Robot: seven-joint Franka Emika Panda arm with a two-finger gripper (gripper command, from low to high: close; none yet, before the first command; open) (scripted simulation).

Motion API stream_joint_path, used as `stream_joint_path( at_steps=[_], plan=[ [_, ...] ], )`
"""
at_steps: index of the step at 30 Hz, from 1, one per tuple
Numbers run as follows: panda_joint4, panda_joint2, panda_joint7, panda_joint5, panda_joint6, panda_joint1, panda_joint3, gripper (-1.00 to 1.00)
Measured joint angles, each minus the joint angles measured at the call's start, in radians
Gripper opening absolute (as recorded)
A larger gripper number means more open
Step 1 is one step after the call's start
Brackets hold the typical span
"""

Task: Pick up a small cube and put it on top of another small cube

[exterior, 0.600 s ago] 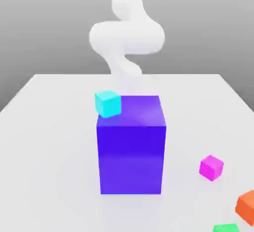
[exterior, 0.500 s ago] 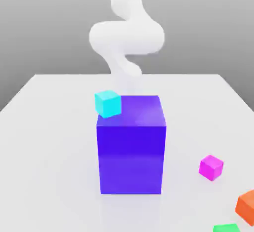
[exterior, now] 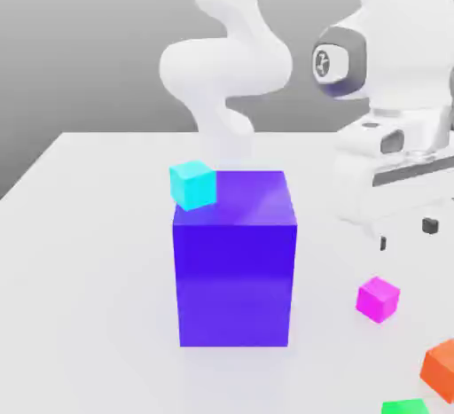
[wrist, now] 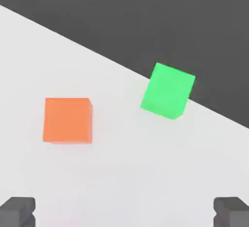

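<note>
A: Gripper hangs above the table on the exterior view's right, pointing down. Dark fingertips stand wide apart, nothing between them.

B: Same from the hand view: two grey fingertips far apart, bare table surface between. Where is the small cube?

A: Magenta-pink, resting on the table just below the gripper, clear of the fingers, to the exterior view's right of the big blue-purple block.

B: Other cubes?

A: Cyan cube at the block's top corner on the exterior view's left; whether it sits on the block or behind it, cannot tell. Orange cube and green cube near the front corner on the exterior view's right, partly cut off.

B: Hand view has the green one at the table's edge, orange apart from it
</note>
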Motion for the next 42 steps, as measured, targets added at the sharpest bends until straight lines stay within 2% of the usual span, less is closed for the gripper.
stream_joint_path(
  at_steps=[3, 9, 10, 16, 18, 24, 40, 42],
  plan=[
    [-0.051, 0.113, 0.048, -0.065, 0.066, 0.046, 0.016, 0.0],
    [-0.025, 0.333, 0.186, -0.249, 0.229, 0.188, -0.156, 0.0],
    [-0.018, 0.364, 0.201, -0.268, 0.253, 0.213, -0.185, -1.0],
    [-0.015, 0.379, 0.211, -0.28, 0.267, 0.227, -0.201, -1.0],
    [-0.022, 0.347, 0.197, -0.262, 0.241, 0.2, -0.17, -1.0],
    [-0.047, 0.165, 0.04, -0.075, 0.086, 0.134, -0.068, -1.0],
    [0.509, 0.384, -0.486, -0.078, -0.255, -0.063, -0.126, -1.0],
    [0.554, 0.432, -0.519, -0.087, -0.252, -0.074, -0.136, -1.0]
  ],
)
